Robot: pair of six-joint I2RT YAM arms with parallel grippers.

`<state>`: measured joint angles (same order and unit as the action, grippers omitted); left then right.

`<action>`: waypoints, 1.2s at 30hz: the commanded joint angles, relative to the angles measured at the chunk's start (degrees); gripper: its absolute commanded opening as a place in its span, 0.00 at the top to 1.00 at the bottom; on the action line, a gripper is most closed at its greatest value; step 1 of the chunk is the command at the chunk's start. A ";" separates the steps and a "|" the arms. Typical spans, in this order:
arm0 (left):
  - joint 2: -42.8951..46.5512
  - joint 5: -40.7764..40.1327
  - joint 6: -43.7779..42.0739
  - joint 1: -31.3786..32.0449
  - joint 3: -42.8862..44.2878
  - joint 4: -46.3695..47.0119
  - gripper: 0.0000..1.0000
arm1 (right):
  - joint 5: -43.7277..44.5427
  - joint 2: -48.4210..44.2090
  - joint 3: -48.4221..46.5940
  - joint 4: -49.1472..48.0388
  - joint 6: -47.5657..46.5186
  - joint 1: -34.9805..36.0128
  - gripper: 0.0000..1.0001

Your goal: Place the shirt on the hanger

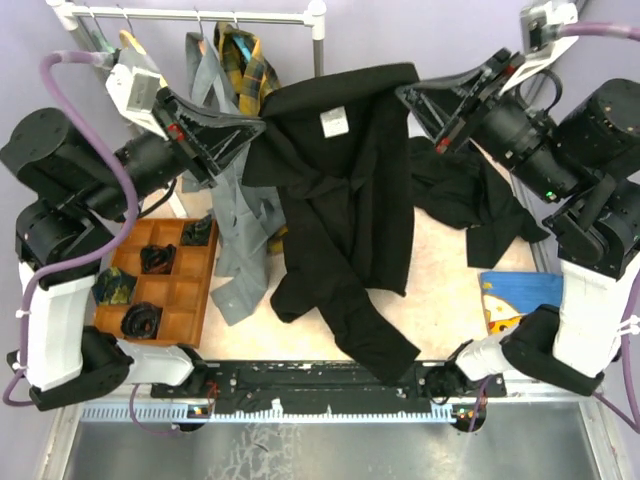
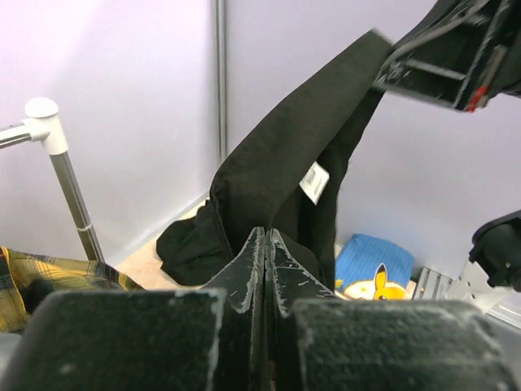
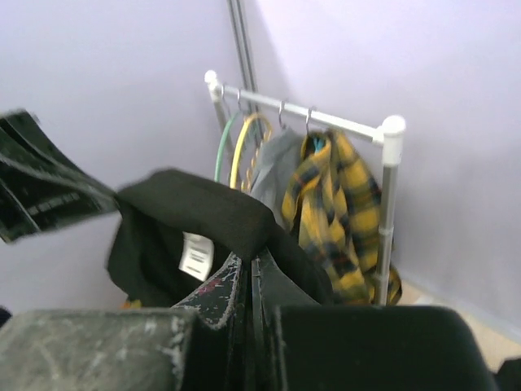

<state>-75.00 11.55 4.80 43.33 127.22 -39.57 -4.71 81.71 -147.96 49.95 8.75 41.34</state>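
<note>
Both pairs of jaws are pinched shut on black fabric: left gripper at the left shoulder of the shirt, right gripper at the right. The shirt hangs stretched between them, collar far, length running toward the near edge. The hanger hangs on the far-left rail.

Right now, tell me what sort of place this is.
Probably a robot test cell dressed as a wardrobe corner: a small clothes rail carries a yellow hanger and a plaid shirt, plain lilac panels wall it in, and a wooden compartment tray sits on the workbench.
</note>
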 commanded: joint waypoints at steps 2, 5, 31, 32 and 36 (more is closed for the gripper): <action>3.09 2.83 0.97 -0.26 -6.67 0.47 1.00 | -4.31 -6.19 14.61 3.93 1.94 -0.21 1.00; 10.35 3.94 3.63 -0.26 -25.94 3.56 1.00 | -3.14 -12.42 35.12 5.59 3.99 -0.25 1.00; 25.23 -17.24 21.37 7.53 -79.33 11.84 0.14 | -8.62 -21.52 88.76 -21.42 19.00 -6.48 1.00; 25.45 -20.70 22.95 10.55 -80.15 12.75 0.17 | -9.03 -21.04 88.49 -21.95 19.42 -7.06 1.00; 22.63 -31.55 27.54 20.71 -81.41 16.07 0.34 | -11.63 -19.26 87.57 -23.69 20.01 -9.21 1.00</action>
<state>-50.63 -6.83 26.13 56.55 47.05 -28.01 -13.56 61.30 -56.84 30.65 27.44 33.85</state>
